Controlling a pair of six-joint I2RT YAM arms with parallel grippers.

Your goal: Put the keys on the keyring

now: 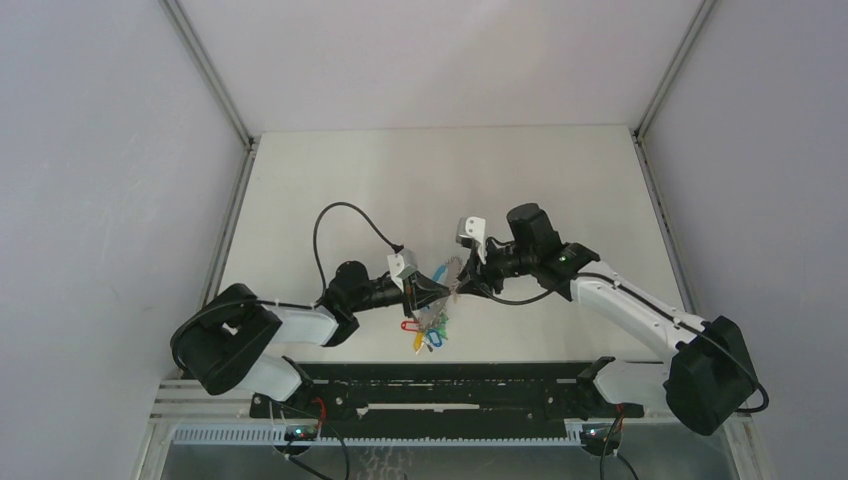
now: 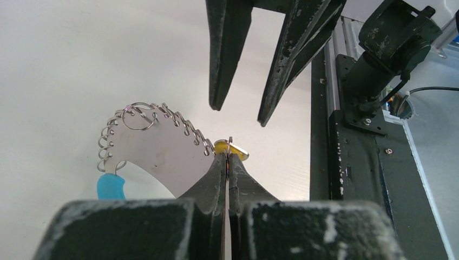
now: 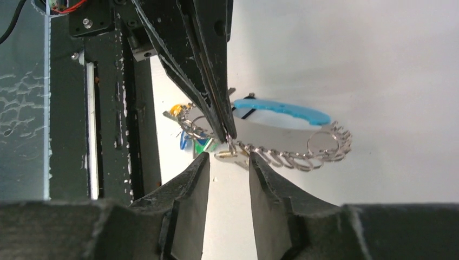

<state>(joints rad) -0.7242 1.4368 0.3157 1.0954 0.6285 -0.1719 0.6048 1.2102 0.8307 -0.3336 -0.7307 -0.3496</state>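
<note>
My left gripper (image 2: pixel 228 157) is shut on a thin wire ring of the keyring (image 2: pixel 157 146), a loop of small silver rings with a bright blue band (image 2: pixel 111 187). A yellow-headed key (image 2: pixel 221 146) sits just behind its tips. In the right wrist view the keyring (image 3: pixel 292 158) hangs level from the left fingers (image 3: pixel 216 103), with the green-headed key (image 3: pixel 201 144) and the yellow one (image 3: pixel 174 111) dangling beneath. My right gripper (image 3: pixel 227 158) is open just above the ring, a small metal end between its tips but not gripped. From above, both grippers (image 1: pixel 432 290) (image 1: pixel 466 280) meet tip to tip.
Red and blue tagged keys (image 1: pixel 428 335) hang under the grippers over the white table (image 1: pixel 450 180). The black base rail (image 1: pixel 440 385) runs along the near edge, close in front of the dangling keys. Grey walls close in both sides.
</note>
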